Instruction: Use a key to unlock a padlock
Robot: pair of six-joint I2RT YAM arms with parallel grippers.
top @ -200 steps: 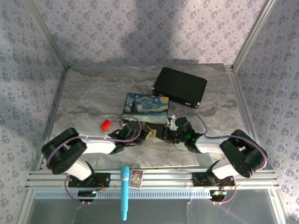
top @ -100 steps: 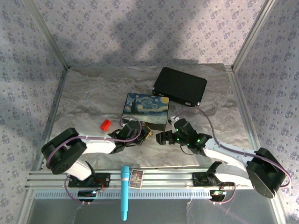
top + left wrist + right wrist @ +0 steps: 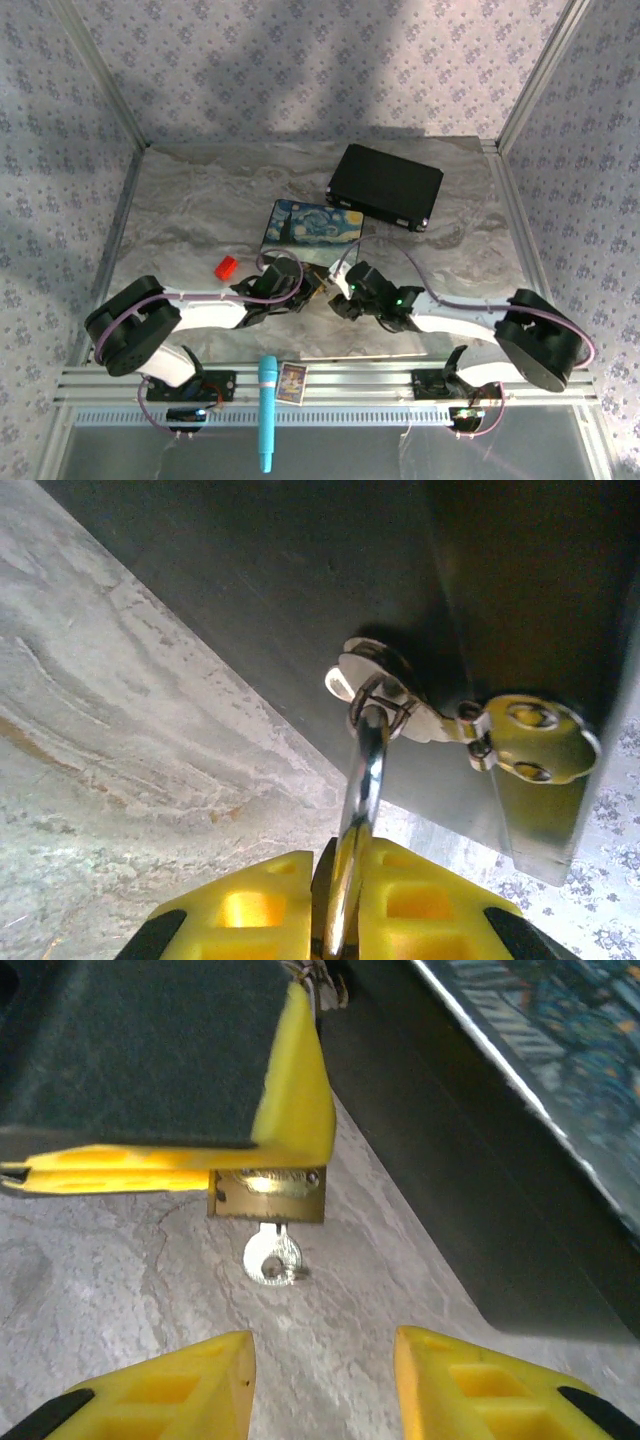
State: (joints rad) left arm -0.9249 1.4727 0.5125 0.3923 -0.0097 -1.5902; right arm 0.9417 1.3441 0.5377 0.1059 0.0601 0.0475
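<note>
The left gripper clamps the boxy brass padlock by its curved steel shackle. A round-headed silver key juts beneath the padlock, and the right gripper gapes nearby.

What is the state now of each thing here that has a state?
padlock: shackle through the hasp
key: in the padlock, not held
left gripper: shut on the padlock
right gripper: open, short of the key
starry-night box: lid down
black case: closed
</note>
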